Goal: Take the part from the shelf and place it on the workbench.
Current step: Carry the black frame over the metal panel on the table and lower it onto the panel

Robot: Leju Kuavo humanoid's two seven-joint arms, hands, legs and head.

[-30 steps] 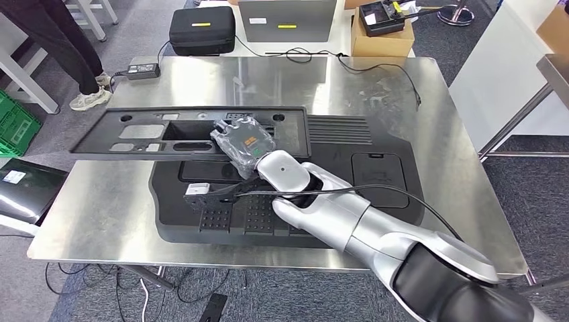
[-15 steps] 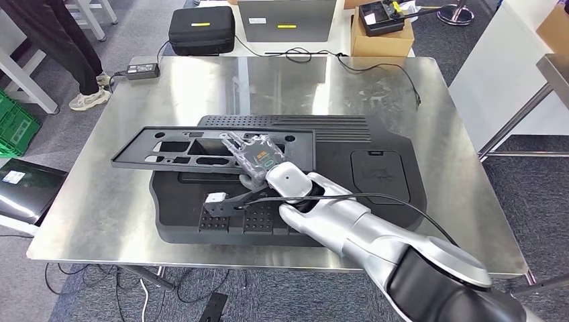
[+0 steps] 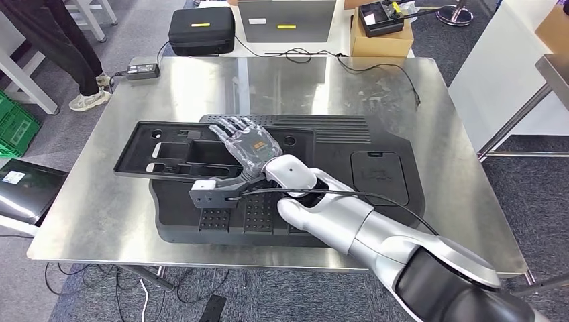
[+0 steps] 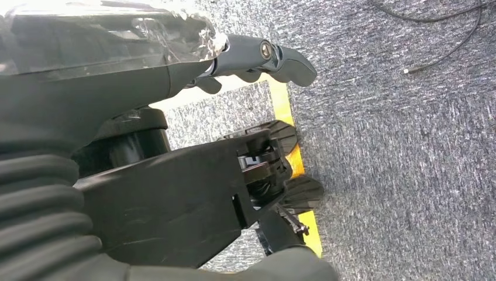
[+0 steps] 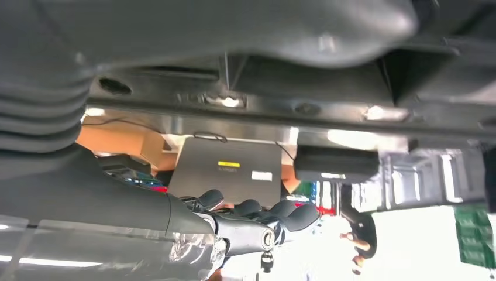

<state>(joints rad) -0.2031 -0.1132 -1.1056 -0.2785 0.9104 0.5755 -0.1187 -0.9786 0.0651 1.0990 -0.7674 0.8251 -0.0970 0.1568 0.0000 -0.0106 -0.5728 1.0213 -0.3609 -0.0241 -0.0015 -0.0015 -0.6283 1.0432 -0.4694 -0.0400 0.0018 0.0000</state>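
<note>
Part: black frame-like part [image 3: 176, 155] lay flat on the large black panel [image 3: 376, 168] atop the steel surface [image 3: 463, 201].
Right hand [image 3: 247, 144]: fingers spread flat over the part's 3 o'clock end, gripping nothing.
Left hand [image 4: 257, 58]: fingers open, holding nothing.
Writing: none legible.

Three views, one high and two close

From the head we look down on the steel workbench [image 3: 100, 201]; our right wrist camera sits tight beside the black part [image 5: 281, 88], our left faces carpet [image 4: 409, 146].

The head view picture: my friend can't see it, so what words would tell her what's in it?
The robot's right hand rests with spread fingers on a long black plastic part. The part lies across a bigger black panel on a shiny metal workbench.
</note>
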